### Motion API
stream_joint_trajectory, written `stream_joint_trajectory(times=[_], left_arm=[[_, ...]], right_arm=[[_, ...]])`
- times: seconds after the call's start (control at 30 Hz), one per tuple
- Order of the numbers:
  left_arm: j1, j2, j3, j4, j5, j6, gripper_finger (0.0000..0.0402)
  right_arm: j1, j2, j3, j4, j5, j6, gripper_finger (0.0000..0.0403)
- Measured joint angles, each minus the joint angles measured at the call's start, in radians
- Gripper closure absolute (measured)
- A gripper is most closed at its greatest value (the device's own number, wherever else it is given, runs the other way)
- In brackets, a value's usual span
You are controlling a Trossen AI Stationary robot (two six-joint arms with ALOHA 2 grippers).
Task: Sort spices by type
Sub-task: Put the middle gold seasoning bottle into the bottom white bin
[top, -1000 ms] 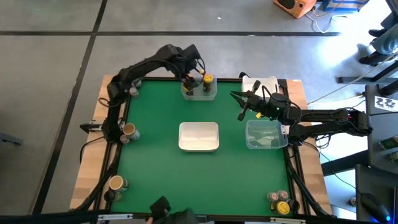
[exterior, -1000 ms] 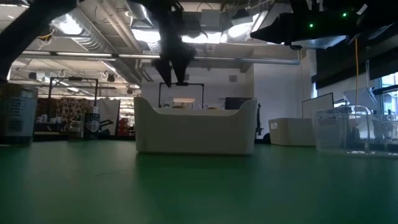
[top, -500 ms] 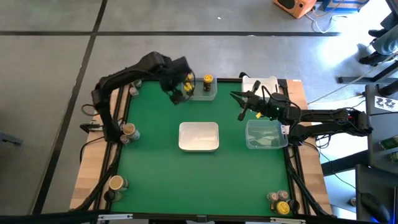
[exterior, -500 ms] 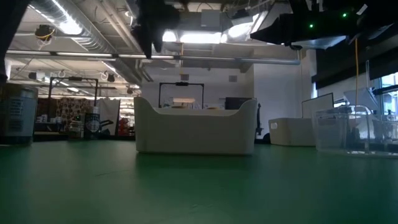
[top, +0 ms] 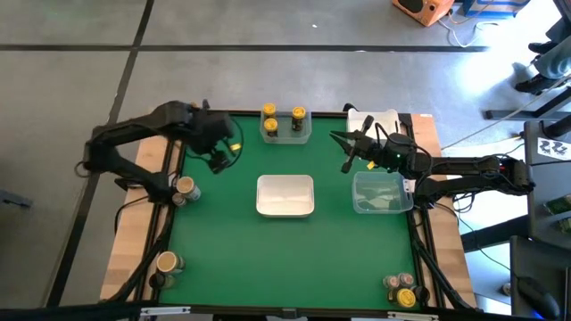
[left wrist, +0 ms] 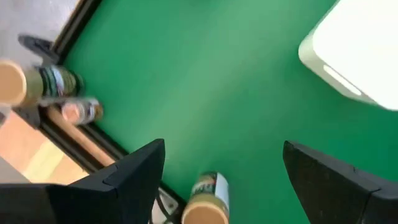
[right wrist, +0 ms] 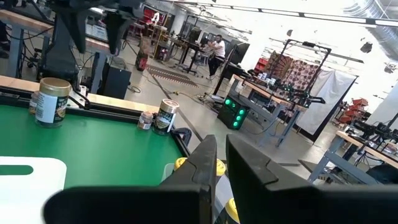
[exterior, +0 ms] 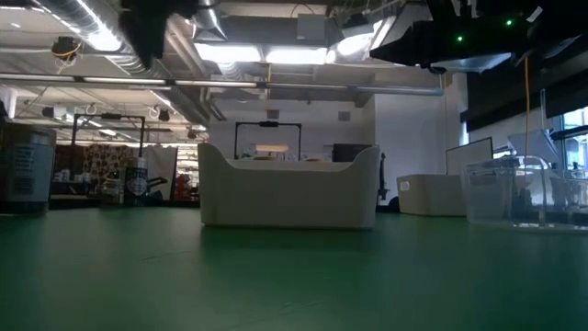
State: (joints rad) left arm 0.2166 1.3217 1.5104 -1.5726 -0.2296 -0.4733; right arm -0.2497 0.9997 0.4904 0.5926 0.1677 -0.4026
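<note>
Two claws differ: the left claw point(top: 217, 153), spread wide and empty, hangs over the bench point(top: 223, 232) near its left edge, likely bound for the tan-capped jars point(top: 185, 187) there. The right claw point(top: 348, 153), pinched shut on nothing, waits beside the clear tub point(top: 382, 193). Three yellow-capped jars point(top: 270, 126) already share the far tub point(top: 286, 134).

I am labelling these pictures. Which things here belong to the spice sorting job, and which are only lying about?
Job:
- yellow-capped jars in the clear tub at the far edge
- tan-capped jars at the left edge
- jars at the near right corner
- white tub
- clear tub at the right

Lying about:
- white box
</note>
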Motion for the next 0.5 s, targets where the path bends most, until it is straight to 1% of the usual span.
stream_joint_trajectory(times=[0.1, 0.23, 0.37, 0.5], left_arm=[[-0.023, -0.068, -0.063, 0.010, 0.000, -0.077, 0.0091], [-0.034, -0.110, -0.115, 0.030, 0.000, -0.097, 0.0091], [-0.023, -0.113, -0.127, 0.055, -0.024, -0.015, 0.0091], [-0.020, -0.103, -0.148, 0.055, -0.037, -0.067, 0.0082]], right_arm=[[0.000, 0.000, 0.000, 0.003, 0.000, 0.000, 0.0364], [0.000, 0.000, 0.000, 0.010, 0.000, 0.000, 0.0364], [0.000, 0.000, 0.000, 0.010, 0.000, 0.000, 0.0364], [0.000, 0.000, 0.000, 0.010, 0.000, 0.000, 0.0364]])
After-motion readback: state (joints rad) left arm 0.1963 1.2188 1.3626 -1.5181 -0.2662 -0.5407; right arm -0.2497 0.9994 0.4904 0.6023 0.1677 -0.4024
